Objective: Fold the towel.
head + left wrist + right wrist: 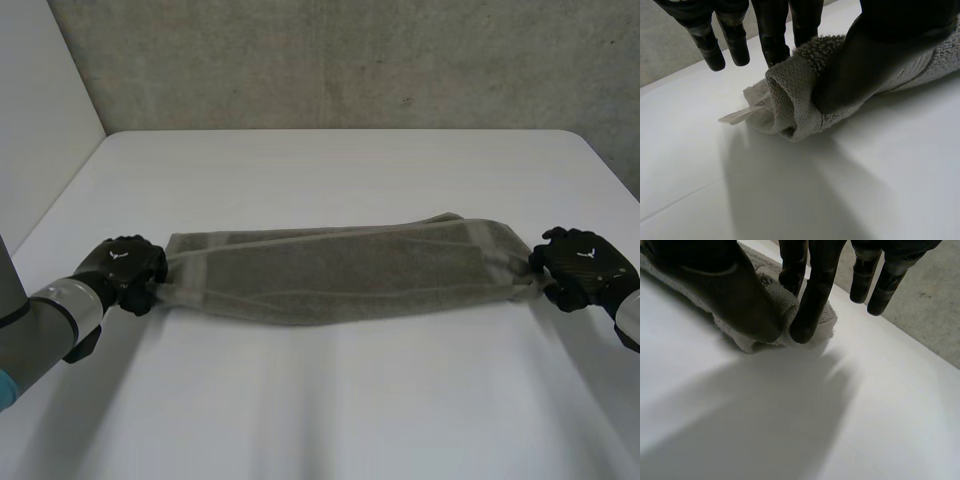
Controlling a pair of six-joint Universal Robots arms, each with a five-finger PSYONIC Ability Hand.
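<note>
One lengthwise fold looks done. Head view: towel [340, 272] lies as a long narrow band across frame centre on the white surface [340, 410], with left hand [125, 268] at its left end and right hand [582, 265] at its right end.
Left wrist view: thumb and fingers pinch the bunched end; white tag [737, 116] pokes out beside it.
Right wrist view: thumb and two fingers clamp the other end, other fingers straight, off the cloth.
Left to do, I'd judge: bring the ends together, flatten.

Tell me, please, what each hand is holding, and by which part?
Both hold the towel. The left hand pinches the bunched end on its side between thumb and fingers, and the right hand pinches the opposite end.
</note>
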